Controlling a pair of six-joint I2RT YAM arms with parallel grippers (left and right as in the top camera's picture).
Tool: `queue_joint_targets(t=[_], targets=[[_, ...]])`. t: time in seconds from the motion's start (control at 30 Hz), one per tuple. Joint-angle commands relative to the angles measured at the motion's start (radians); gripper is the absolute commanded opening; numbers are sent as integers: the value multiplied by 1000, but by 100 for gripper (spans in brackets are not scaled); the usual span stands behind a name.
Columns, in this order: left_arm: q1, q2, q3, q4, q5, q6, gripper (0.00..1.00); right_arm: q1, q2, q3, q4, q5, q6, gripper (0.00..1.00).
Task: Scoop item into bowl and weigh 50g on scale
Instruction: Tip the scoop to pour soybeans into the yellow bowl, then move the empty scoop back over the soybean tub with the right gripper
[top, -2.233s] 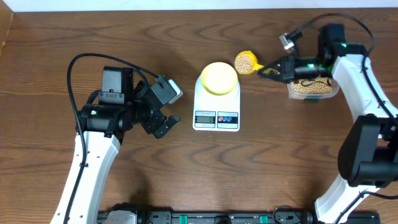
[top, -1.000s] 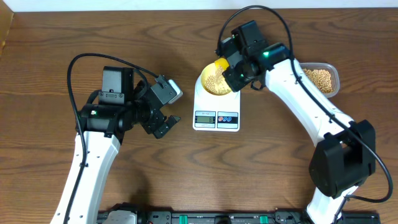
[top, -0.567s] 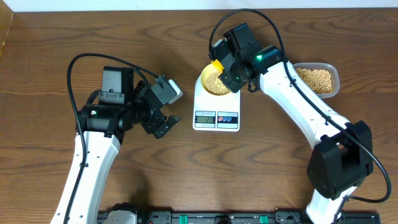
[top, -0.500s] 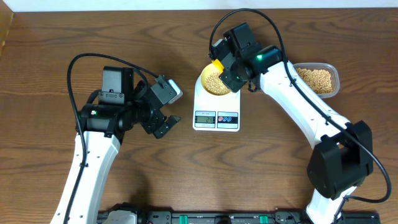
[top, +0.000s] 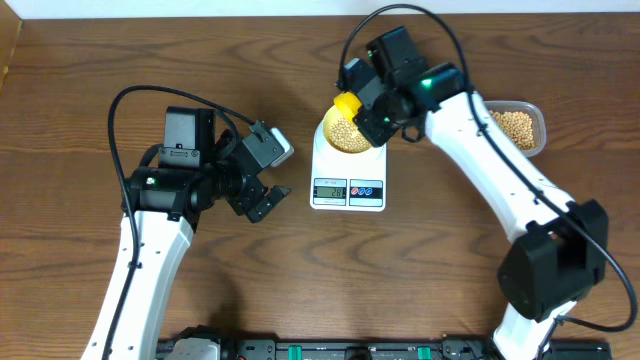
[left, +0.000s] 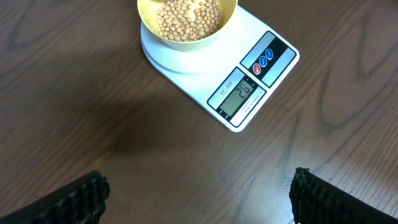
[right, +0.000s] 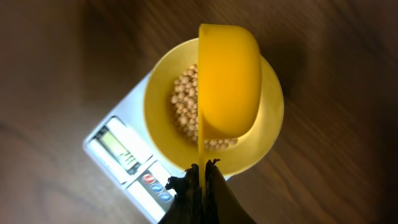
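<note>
Tipping: scoop (right: 227, 81) is rolled on its side over the bowl (right: 273, 109), mouth facing frame left. Can't tell if anything is left inside it.
Left gripper (left: 198, 194): left of centre in the overhead. Fingers are spread wide with nothing between them, and it hangs over bare table, down-frame and left of the scale.
Scale (left: 199, 78): centre of the overhead. Display (left: 239, 94) shows two digits that look like 20-something, but it's not sharp enough to swear to.
Bowl: sits on the scale platter at upper centre of the overhead, upright.
Beans (right: 183, 106): loose layer in the bowl bottom, partly hidden under the scoop in the right wrist view. None seen on the table.
Right gripper (right: 202, 177): clamped on the scoop handle at the bottom edge of the right wrist view. In the overhead it is just right of the bowl.
Scoop axis: handle runs from the jaws straight up-frame in the right wrist view, with the cup over the bowl's middle.
Tub (top: 543, 130): upper right of the overhead, well apart from the bowl. It has more beans in it and is part-hidden by the right arm.
Key relation: the tub lies frame-right of the right gripper. That arm holds the scoop and is the nearer one, while the left arm is far on the other side.
Judgement: the reading looks short of 50, so another trip right to the tub is likely, with a smaller load to avoid overshoot.
</note>
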Motion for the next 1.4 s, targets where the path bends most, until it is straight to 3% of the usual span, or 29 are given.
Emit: queue_joint_targets(t=[0.0,0.3,0.57,1.0,1.37], targets=[[3,-1,-2,-3,-2,13,95,-77,-82,35,-21,-164,23,1],[3,-1,-2,-3,-2,13,95,-270,-175,35,-136,-182,46,1],[3,-1,-2,-3,-2,13,95,-412,-188,34,-249,-78,46,1],[3,-1,-2,-3,-2,13,95,-476,-188,34,-277,-34,47,1],[3,-1,-2,-3,-2,13,95,-544,-182,39,-431,77,196,1]])
